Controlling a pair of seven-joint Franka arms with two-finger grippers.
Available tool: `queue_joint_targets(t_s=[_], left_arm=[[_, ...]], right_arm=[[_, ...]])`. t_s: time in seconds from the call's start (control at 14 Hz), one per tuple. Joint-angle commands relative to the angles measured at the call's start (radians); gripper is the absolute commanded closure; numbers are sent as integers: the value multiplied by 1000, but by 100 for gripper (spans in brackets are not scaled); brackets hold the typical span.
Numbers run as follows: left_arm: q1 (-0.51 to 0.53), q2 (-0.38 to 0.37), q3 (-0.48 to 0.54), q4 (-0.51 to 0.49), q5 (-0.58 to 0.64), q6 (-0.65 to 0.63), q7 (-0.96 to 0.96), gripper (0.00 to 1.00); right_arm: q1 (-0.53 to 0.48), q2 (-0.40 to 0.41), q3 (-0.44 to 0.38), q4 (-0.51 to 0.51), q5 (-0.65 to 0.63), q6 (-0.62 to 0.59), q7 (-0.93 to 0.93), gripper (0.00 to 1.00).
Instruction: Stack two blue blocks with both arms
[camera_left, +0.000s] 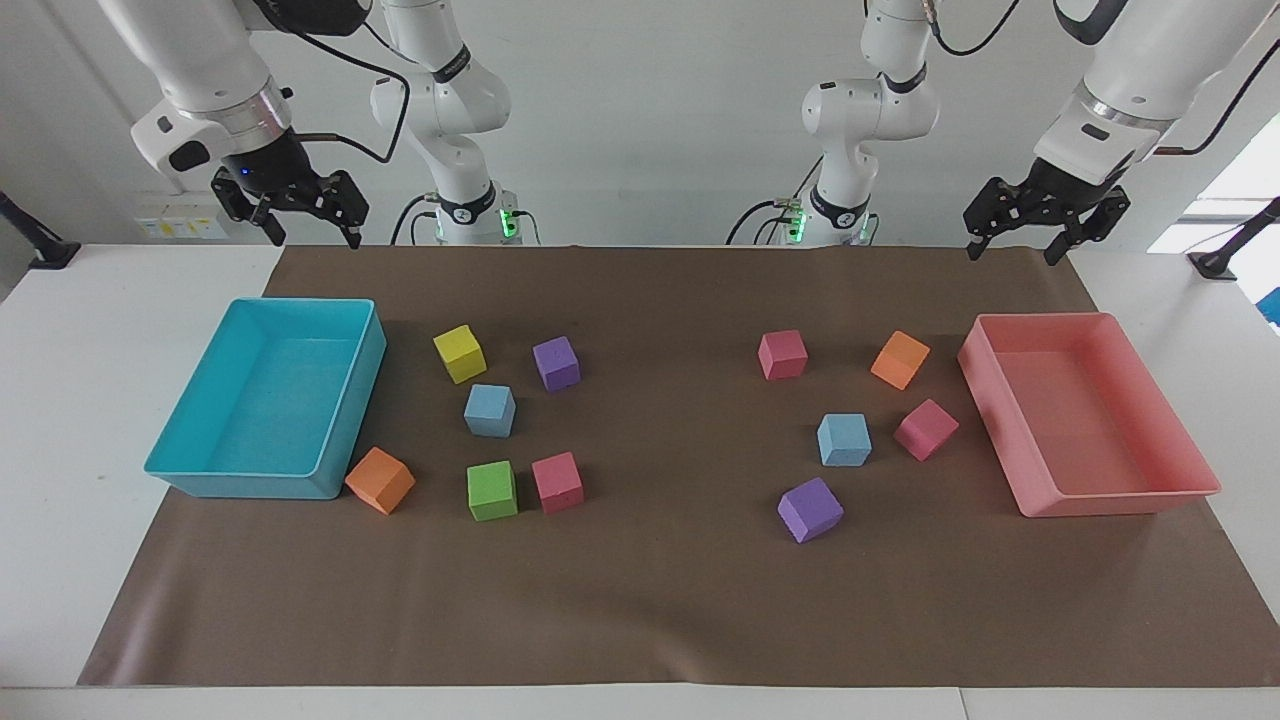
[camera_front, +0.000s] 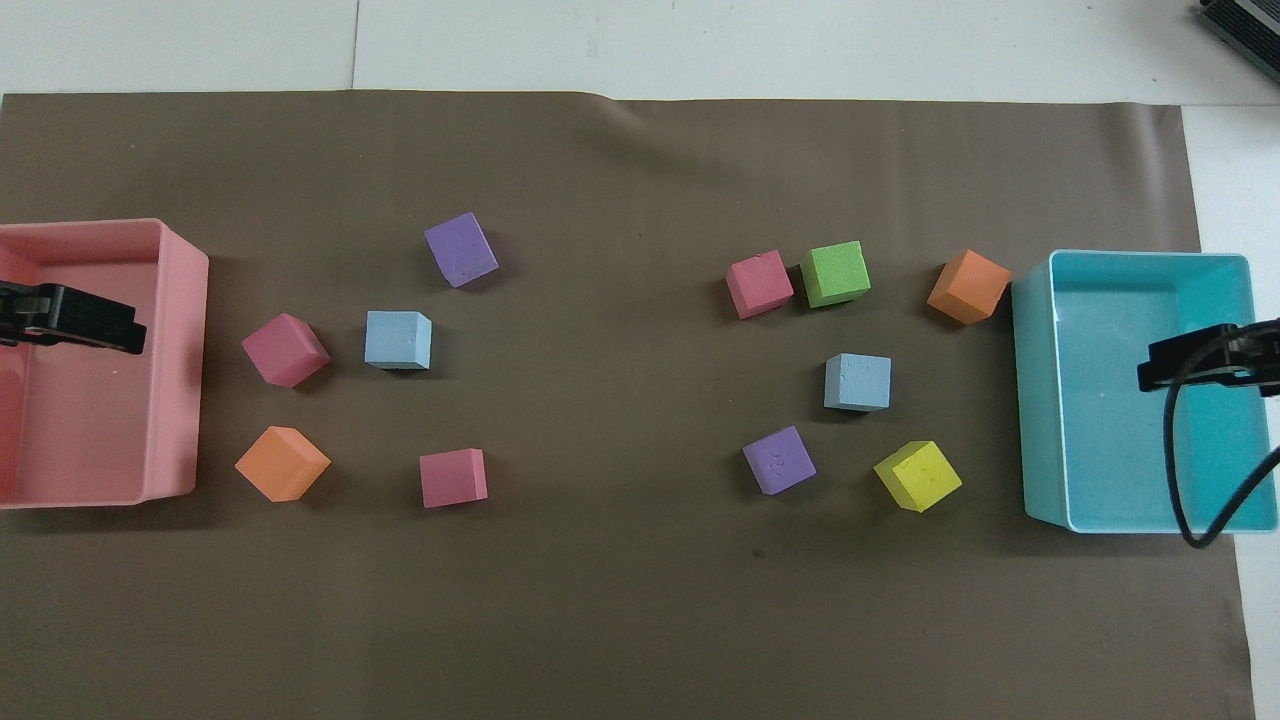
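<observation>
One blue block (camera_left: 490, 410) (camera_front: 858, 382) lies on the brown mat among other cubes toward the right arm's end. The other blue block (camera_left: 844, 439) (camera_front: 398, 340) lies toward the left arm's end, beside a pink cube (camera_left: 926, 429). My right gripper (camera_left: 312, 232) (camera_front: 1200, 360) is open and empty, raised high over the turquoise tray (camera_left: 345, 400). My left gripper (camera_left: 1012, 248) (camera_front: 70, 318) is open and empty, raised high over the pink tray (camera_left: 1000, 410). Both grippers are well apart from the blocks.
Around the first blue block lie a yellow cube (camera_left: 459, 353), a purple cube (camera_left: 556, 362), a green cube (camera_left: 491, 490), a pink cube (camera_left: 557, 482) and an orange cube (camera_left: 380, 480). Near the other lie a pink cube (camera_left: 782, 354), an orange cube (camera_left: 900, 359) and a purple cube (camera_left: 810, 509).
</observation>
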Motion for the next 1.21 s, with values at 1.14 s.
queue_joint_targets(t_s=[1.14], left_arm=[[-82, 94, -17, -1, -11, 190, -79, 0]], right_arm=[[129, 110, 14, -385, 41, 533, 90, 0]])
